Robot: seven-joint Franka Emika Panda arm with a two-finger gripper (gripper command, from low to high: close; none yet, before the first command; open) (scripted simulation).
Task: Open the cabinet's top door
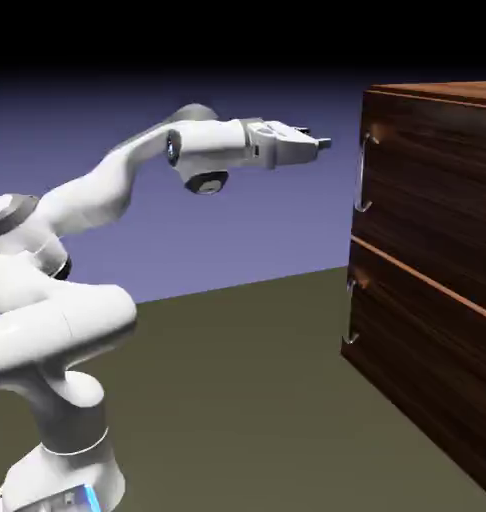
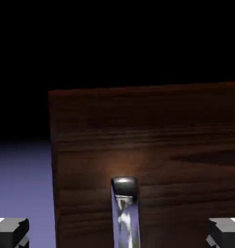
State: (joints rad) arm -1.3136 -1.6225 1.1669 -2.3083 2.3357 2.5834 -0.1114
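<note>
Exterior view: your gripper [image 1: 322, 143] hangs level, short of the cabinet [image 1: 437, 260], near the top door [image 1: 432, 190] handle [image 1: 361, 172]. Hand view: fingertips [image 2: 10, 231] spread wide, holding nothing; handle centred between. Advance off-line and you risk striking wood, missing the bar.

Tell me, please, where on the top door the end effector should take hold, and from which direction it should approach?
Grip the top door by its thin vertical handle, mid-bar, coming level from the front. The bar stands off the panel, so the open end effector can probably straddle it sideways.
</note>
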